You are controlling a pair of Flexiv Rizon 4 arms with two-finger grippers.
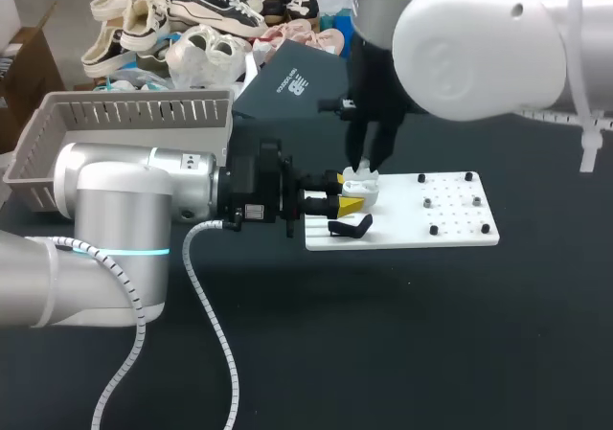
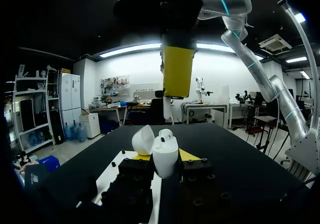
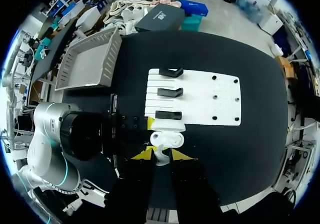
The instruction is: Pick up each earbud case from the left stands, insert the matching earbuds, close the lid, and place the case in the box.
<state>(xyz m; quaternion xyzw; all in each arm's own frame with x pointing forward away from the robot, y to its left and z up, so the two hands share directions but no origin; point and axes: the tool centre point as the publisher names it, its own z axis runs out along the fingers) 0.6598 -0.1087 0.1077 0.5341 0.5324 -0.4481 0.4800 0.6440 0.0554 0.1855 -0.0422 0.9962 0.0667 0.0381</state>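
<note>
An open white earbud case (image 2: 165,159) stands upright between the yellow tips of my left gripper (image 2: 164,160), which is shut on it, with the lid (image 2: 142,139) tipped back. In the head view this case (image 1: 359,189) is over the left end of the white board (image 1: 412,234). My right gripper (image 3: 161,155) hangs straight above the case (image 3: 167,139), shut on a white earbud (image 3: 160,156). That earbud (image 2: 166,134) sits at the case's mouth under a yellow finger (image 2: 177,72). How deep it sits I cannot tell.
Three black stands (image 3: 171,72) line the board's left part, and small black pegs (image 1: 450,200) dot its right part. A grey slatted basket (image 1: 134,114) is at the back left. A dark box (image 1: 287,80) lies behind the board.
</note>
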